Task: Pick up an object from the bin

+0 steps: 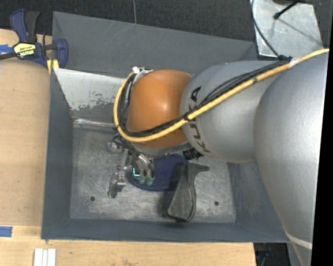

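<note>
My gripper (130,182) hangs below the orange wrist cover, low over the middle of the bin floor. Its fingers stand open: the left fingertip (115,187) is down near the bare floor, and the right one is at the left edge of a dark blue rounded thing (166,171). Nothing shows between the fingers. The blue thing lies at the bin's centre, partly hidden under the wrist. Just right of it lies a dark grey handle-shaped thing (183,196), pointing toward the bin's front wall.
The arm's big silver body covers the right and back part of the bin. The floor to the left of the gripper is bare scratched metal up to the sloping left wall.
</note>
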Tool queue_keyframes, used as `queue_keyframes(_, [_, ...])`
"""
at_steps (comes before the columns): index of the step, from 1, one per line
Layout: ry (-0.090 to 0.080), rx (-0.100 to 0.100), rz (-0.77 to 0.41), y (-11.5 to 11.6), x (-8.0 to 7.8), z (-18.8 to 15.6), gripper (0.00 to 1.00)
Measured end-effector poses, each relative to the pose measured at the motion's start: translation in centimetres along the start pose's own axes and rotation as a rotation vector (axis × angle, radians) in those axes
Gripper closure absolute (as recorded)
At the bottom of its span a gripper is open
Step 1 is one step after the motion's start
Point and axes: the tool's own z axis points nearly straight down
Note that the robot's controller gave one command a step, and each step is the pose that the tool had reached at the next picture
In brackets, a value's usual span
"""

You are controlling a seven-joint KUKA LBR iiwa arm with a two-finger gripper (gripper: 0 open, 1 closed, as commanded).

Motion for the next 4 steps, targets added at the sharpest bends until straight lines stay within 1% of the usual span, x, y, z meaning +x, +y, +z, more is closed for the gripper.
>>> queue_keyframes(1, [-0.013, 0.002, -0.185, -8.4, -3.1, -4.2, 0.00])
queue_keyframes(2, [-0.008, -0.005, -0.180, -9.6, -4.7, 6.3, 0.00])
queue_keyframes(3, [-0.018, -0.005, -0.181, -9.5, -4.9, 5.8, 1.00])
queue_keyframes(4, [-0.015, 0.001, -0.687, -5.2, -3.7, -8.7, 1.00])
